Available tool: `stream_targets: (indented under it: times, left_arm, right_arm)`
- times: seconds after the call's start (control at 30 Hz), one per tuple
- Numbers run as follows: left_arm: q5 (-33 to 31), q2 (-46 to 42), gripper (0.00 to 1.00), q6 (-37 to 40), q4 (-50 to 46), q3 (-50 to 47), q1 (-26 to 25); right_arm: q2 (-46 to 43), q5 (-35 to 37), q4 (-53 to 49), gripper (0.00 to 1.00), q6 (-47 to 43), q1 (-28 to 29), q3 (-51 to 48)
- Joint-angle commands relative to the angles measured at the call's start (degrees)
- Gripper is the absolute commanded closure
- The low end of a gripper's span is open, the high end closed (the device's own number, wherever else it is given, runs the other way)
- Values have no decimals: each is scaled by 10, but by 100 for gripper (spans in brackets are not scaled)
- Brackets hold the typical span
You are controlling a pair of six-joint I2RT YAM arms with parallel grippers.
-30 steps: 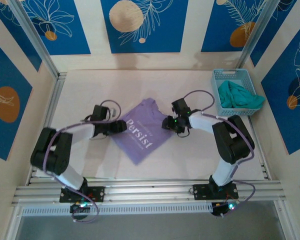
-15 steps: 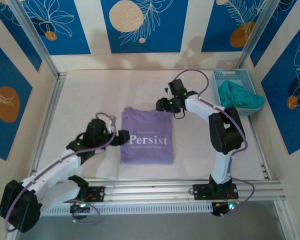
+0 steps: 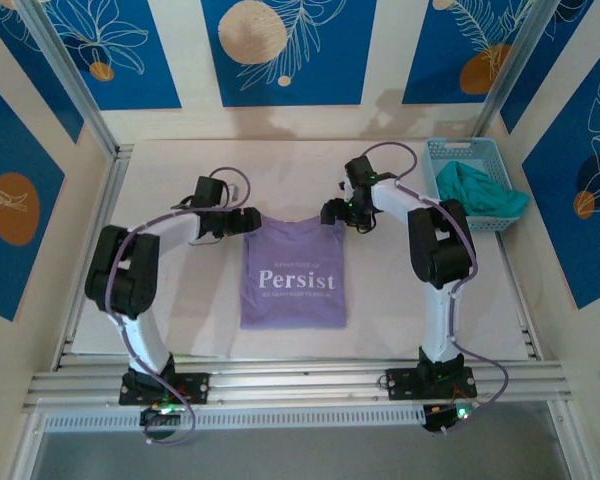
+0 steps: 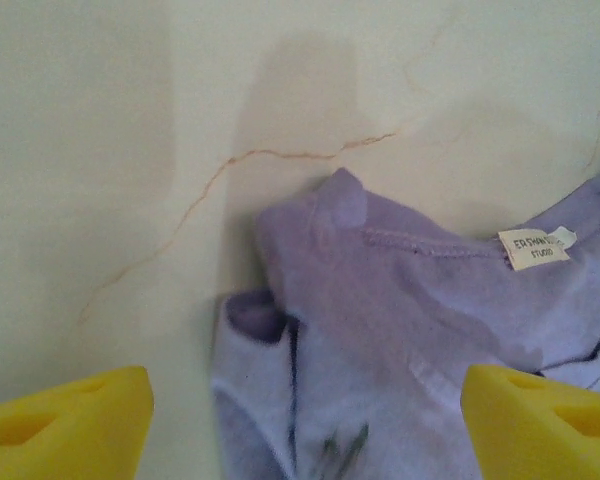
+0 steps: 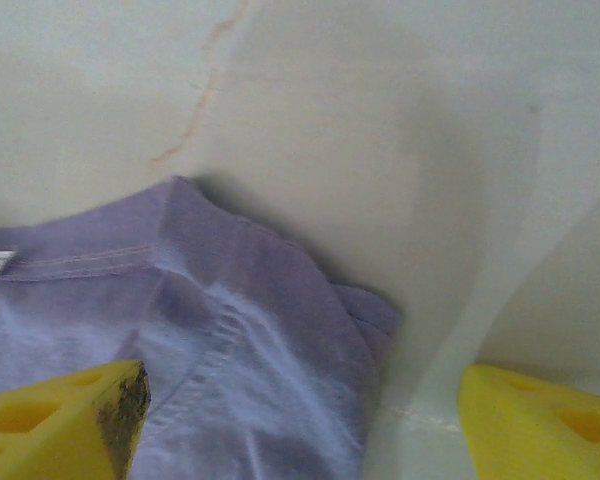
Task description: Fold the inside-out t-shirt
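Top external view: the t-shirt (image 3: pixel 293 275) lies flat near the middle of the table (image 3: pixel 180 300), folded into a neat upright rectangle with the white word "Persist" (image 3: pixel 297 279) facing up. Its collar edge points to the far side. The left end effector (image 3: pixel 252 221) sits low at the shirt's far left corner. The right end effector (image 3: pixel 330 213) is at the far right corner, so the two face each other across the top edge. At the table's far right corner stands a light blue basket (image 3: pixel 450 150) holding a teal garment (image 3: pixel 475 190), well apart from the shirt.

Left wrist view: the left end effector (image 4: pixel 305 430) is open, with its yellow fingers (image 4: pixel 65 425) spread to the two lower corners and nothing pinched between them. Below it lies the lavender corner of the shirt, with a small raised peak of cloth, a stitched neck seam and a white tag (image 4: pixel 533 249). A thin brown line runs across the pale table there.

Right wrist view: the right end effector (image 5: pixel 300 425) is also open, its fingers (image 5: pixel 545 420) wide apart and clear of the cloth. The shirt's other far corner lies under it, slightly rumpled, with the seam running toward the left edge.
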Motion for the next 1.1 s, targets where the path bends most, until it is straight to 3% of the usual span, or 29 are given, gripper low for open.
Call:
stream_targets:
  times: [0.0, 0.17, 0.4, 0.8, 1.07]
  left_arm:
    - [63, 31, 21, 11, -15, 28, 2]
    - [98, 64, 29, -4, 1, 22, -3]
    - [126, 82, 50, -9, 29, 3, -7]
    - [145, 97, 99, -27, 70, 3, 8]
    - [181, 29, 100, -56, 151, -40, 25]
  right_arm:
    - [35, -46, -41, 21, -15, 9, 33]
    - [62, -70, -56, 27, -15, 19, 57]
    - [68, -78, -59, 37, -9, 30, 66]
    - [36, -94, 11, 89, -2, 18, 33]
    - [-81, -146, 137, 98, 22, -8, -75]
